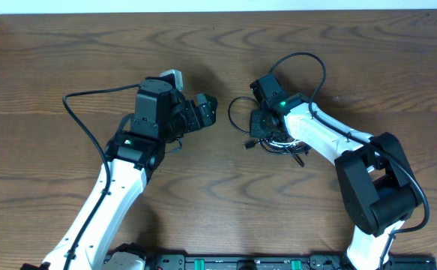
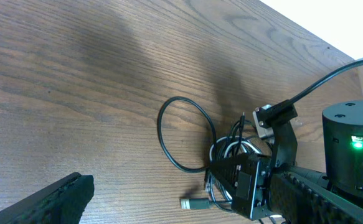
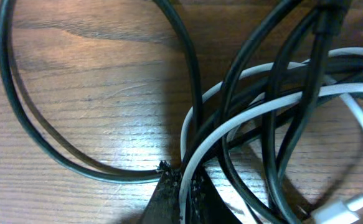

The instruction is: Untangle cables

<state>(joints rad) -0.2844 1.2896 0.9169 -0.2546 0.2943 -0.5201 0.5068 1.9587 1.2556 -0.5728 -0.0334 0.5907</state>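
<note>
The cables (image 1: 272, 137) lie in a tangle on the wooden table right of centre, two black and one white. A black loop (image 1: 233, 114) sticks out to the left and a plug end (image 1: 246, 145) lies at its lower left. My right gripper (image 1: 265, 129) is down in the tangle, shut on the white cable (image 3: 249, 112), which runs between its fingertips (image 3: 184, 190) among the black cords (image 3: 19, 118). My left gripper (image 1: 207, 109) hovers left of the tangle, open and empty. The left wrist view shows both of its fingers (image 2: 60, 198), the loop (image 2: 169, 124) and the plug (image 2: 193, 203).
Thick black wires fixed to the arms arc over the table at the left (image 1: 76, 109) and above the right arm (image 1: 312, 64). The table's far edge (image 1: 218, 10) meets a white wall. The arm bases stand at the front edge (image 1: 225, 262).
</note>
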